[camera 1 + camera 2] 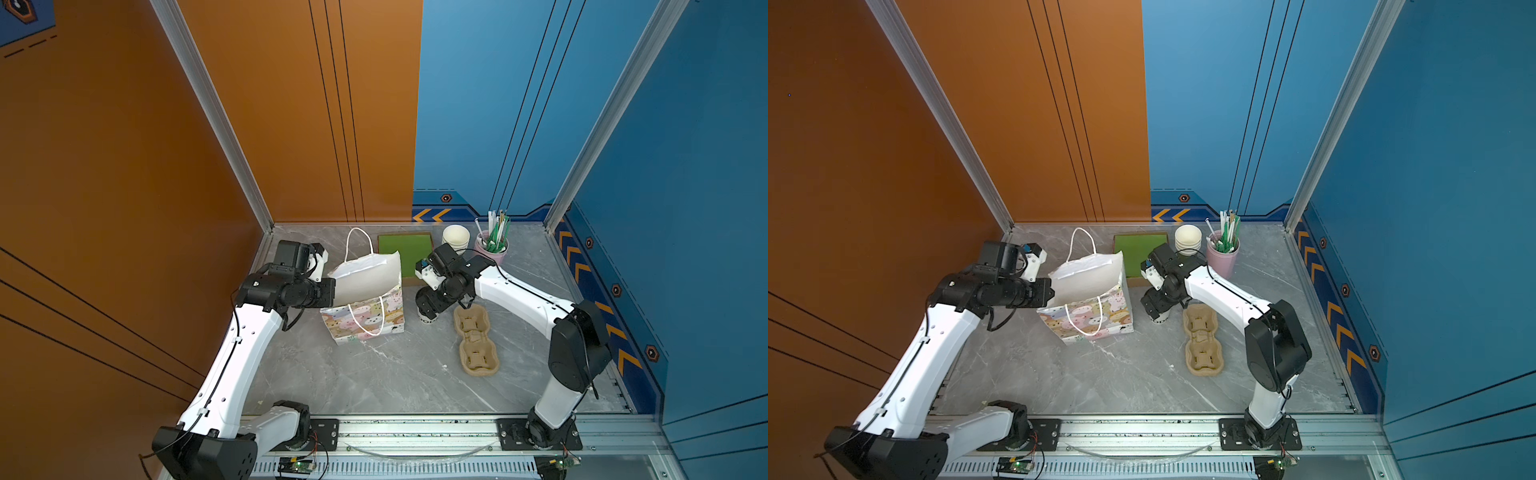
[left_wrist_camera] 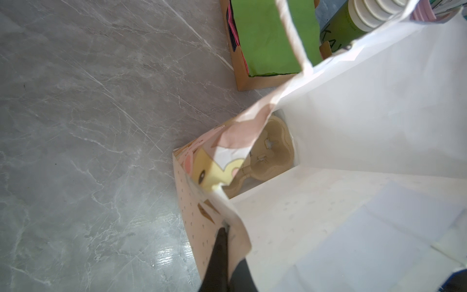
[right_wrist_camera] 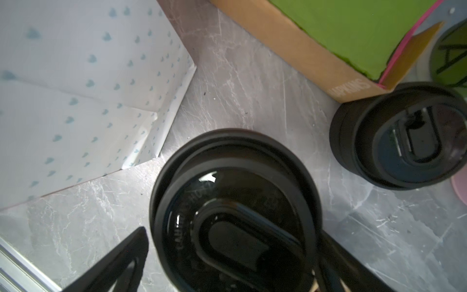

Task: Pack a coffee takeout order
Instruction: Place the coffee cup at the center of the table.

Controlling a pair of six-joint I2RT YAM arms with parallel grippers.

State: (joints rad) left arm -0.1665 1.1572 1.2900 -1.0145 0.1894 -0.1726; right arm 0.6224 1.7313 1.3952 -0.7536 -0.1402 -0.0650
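While left tool (image 2: 224, 228) on bag rim (image 2: 252, 121), marble (image 2: 88, 126) alongside.

The grey marbled table (image 1: 374, 374) carries an upright patterned paper bag (image 1: 365, 322). Behind it lies a brown box (image 1: 1133, 281) of green napkins (image 1: 405, 249), then a stack of white cups (image 1: 456, 239) and a pink tin (image 1: 496, 257) with straws. Beside the bag stands a white cup (image 1: 428, 320) with a black lid (image 3: 235, 209), near the beige carrier (image 1: 476, 340). A pile of black lids (image 3: 399, 136) stands at the box corner.
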